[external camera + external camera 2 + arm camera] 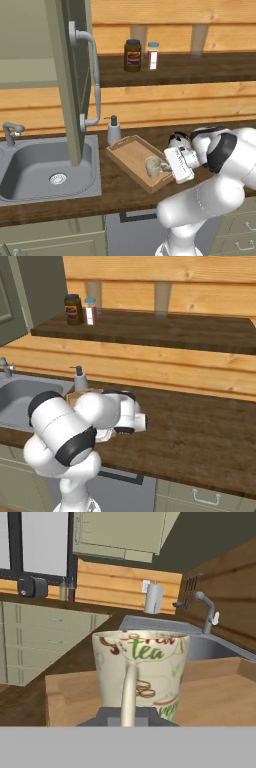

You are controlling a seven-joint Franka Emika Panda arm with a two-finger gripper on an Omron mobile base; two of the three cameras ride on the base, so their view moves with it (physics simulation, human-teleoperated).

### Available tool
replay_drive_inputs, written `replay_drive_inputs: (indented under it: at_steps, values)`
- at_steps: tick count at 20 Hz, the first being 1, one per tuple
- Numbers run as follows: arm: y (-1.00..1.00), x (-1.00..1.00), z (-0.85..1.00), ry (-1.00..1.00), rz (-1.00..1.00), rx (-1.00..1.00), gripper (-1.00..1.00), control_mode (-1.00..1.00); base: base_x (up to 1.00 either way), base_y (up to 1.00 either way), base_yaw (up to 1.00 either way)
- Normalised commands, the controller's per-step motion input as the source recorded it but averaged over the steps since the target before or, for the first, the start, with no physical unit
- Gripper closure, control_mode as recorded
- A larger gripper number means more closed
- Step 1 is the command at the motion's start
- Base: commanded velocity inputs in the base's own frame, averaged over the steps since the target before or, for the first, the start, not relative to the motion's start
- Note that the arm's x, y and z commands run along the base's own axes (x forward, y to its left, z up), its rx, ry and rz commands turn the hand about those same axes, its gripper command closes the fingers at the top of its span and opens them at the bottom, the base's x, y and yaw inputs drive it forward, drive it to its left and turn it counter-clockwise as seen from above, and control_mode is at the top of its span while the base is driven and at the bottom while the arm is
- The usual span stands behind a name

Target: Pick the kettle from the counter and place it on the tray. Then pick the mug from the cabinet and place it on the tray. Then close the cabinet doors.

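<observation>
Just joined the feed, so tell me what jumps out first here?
The white arm's pincer is shut on the handle of a cream mug held over the wooden tray by the sink. A tall green cabinet door hangs open above the sink.

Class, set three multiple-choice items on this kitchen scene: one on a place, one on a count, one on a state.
1. Where is the mug?
A. In the sink
B. Over the tray
C. On the upper shelf

2. How many containers stand on the upper shelf?
A. Two
B. Four
C. None

3. How is the gripper?
A. Open, holding nothing
B. Shut on the mug's handle
C. Shut on the kettle

Answers: 1 B, the mug sits above the tray's wooden floor. 2 A, a dark jar and a small bottle. 3 B, the hand view looks straight at the handle.
</observation>
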Motion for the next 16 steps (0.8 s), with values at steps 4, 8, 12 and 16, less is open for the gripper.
replay_drive_inputs:
  at_steps: [4,8,12,16]
  values:
    - [0.05,-0.01,0.0,0.0,0.0,0.0,-1.0,-1.0,0.0,0.0,0.0]
    - [0.0,0.0,0.0,0.0,0.0,0.0,-1.0,-1.0,0.0,0.0,0.0]
    - [0.0,-0.01,0.0,0.0,0.0,0.0,-1.0,-1.0,0.0,0.0,0.0]
    - [0.0,-0.1,0.05,0.0,-0.03,0.0,-1.0,-1.0,0.0,0.0,0.0]
